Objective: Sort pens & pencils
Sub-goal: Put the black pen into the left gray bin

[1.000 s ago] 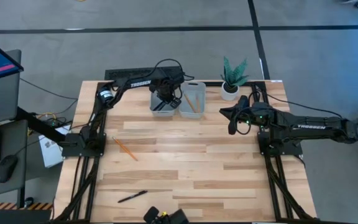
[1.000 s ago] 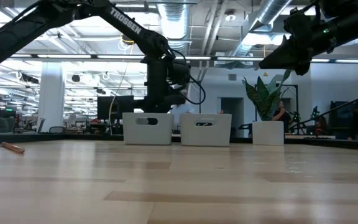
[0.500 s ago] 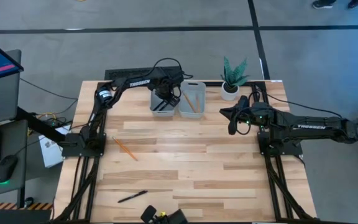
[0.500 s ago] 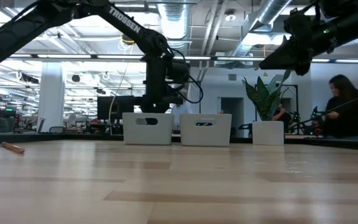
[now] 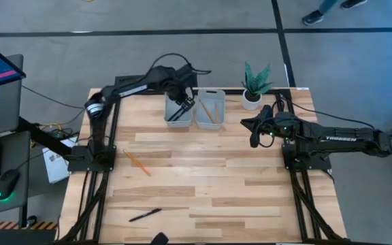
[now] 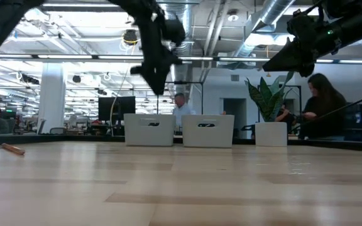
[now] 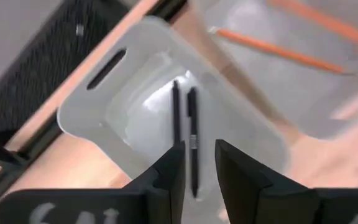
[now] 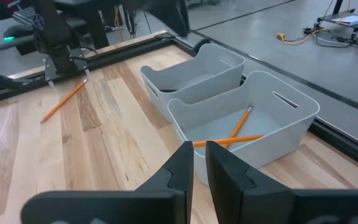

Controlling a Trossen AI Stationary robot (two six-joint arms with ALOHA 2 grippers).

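Note:
Two black pens lie side by side on the floor of the left grey tray. My left gripper hangs above that tray, pointing steeply down, open, with nothing between its fingers. Two orange pencils lie crossed in the right grey tray. Another pencil lies on the table's left part, and a third pen near the front edge. My right gripper waits shut at the right, held in the air.
A potted plant stands at the far edge, right of the trays. The two arm bases sit at the table's left and right sides. People show in the room behind the table in the low view.
My left gripper has risen from down at the left tray to well above it, tipping a little. The pens in the tray and the other things lie where they were.

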